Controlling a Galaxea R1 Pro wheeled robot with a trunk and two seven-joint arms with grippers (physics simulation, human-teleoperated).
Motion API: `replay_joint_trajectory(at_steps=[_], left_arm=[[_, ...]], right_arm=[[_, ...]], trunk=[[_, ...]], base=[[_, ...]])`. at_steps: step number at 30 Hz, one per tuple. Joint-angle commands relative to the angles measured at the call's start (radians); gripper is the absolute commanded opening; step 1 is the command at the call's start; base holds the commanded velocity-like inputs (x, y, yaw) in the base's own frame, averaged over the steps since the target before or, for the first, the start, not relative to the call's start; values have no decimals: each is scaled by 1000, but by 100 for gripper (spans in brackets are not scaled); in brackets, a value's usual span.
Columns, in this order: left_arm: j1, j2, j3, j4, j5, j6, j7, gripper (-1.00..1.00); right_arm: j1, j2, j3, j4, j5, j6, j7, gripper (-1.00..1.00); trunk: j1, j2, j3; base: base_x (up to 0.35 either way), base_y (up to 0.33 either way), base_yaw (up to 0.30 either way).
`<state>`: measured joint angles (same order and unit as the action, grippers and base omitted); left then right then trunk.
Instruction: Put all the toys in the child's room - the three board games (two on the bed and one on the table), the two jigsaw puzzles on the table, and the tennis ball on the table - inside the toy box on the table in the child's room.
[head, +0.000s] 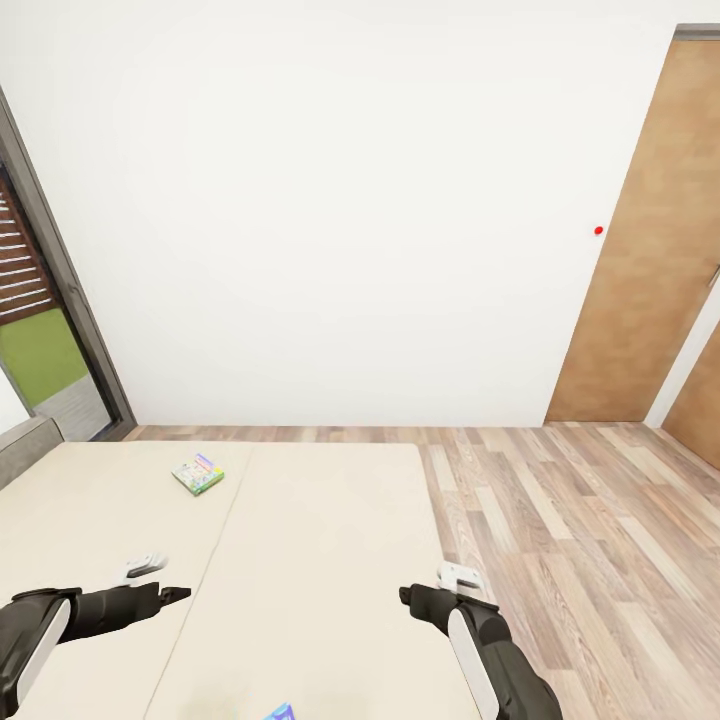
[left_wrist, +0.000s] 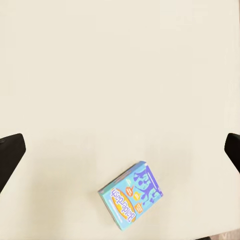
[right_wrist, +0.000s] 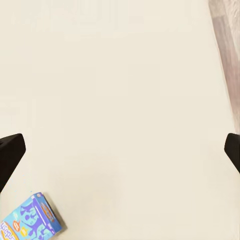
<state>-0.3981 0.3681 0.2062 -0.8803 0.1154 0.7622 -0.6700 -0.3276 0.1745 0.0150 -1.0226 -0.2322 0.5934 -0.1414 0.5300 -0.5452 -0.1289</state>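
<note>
Two board games lie on the bed (head: 330, 540), a beige mattress. The green-bordered one (head: 197, 473) rests flat near the far left part. The mostly blue one (head: 281, 712) peeks in at the near edge between my arms; it also lies flat in the left wrist view (left_wrist: 131, 195) and in the right wrist view (right_wrist: 30, 220). My left gripper (head: 165, 582) (left_wrist: 120, 150) hovers open above the mattress, apart from the blue box. My right gripper (head: 430, 588) (right_wrist: 120, 150) is open too, near the bed's right side, holding nothing.
Wood-plank floor (head: 570, 520) runs along the bed's right side up to a white wall. Brown wooden doors (head: 650, 250) stand at the right. A dark-framed window (head: 40, 300) is at the left, with the grey headboard (head: 25, 445) below it.
</note>
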Motion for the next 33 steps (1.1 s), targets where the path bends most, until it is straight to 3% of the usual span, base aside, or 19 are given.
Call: replay_joint_trajectory(at_steps=[1, 8, 21, 33], left_arm=[[-7, 3, 7, -6, 13, 2, 7, 100], [-41, 8, 38, -45, 46, -37, 46, 100], [-32, -66, 37, -118, 34, -108, 118, 100], [-31, -124, 38, -132, 38, -175, 186, 100]], right_arm=[[-7, 0, 7, -7, -4, -2, -15, 100], [-46, 0, 19, -47, 36, -42, -54, 100], [-17, 0, 30, -8, 110, -114, -125, 100], [-15, 0, 23, 37, 178, -181, -123, 100]], trunk=[[0, -2, -2], [0, -2, -2], [0, -2, -2], [0, -2, -2]], base=[[0, 0, 0], [0, 0, 0], [0, 0, 0], [0, 0, 0]])
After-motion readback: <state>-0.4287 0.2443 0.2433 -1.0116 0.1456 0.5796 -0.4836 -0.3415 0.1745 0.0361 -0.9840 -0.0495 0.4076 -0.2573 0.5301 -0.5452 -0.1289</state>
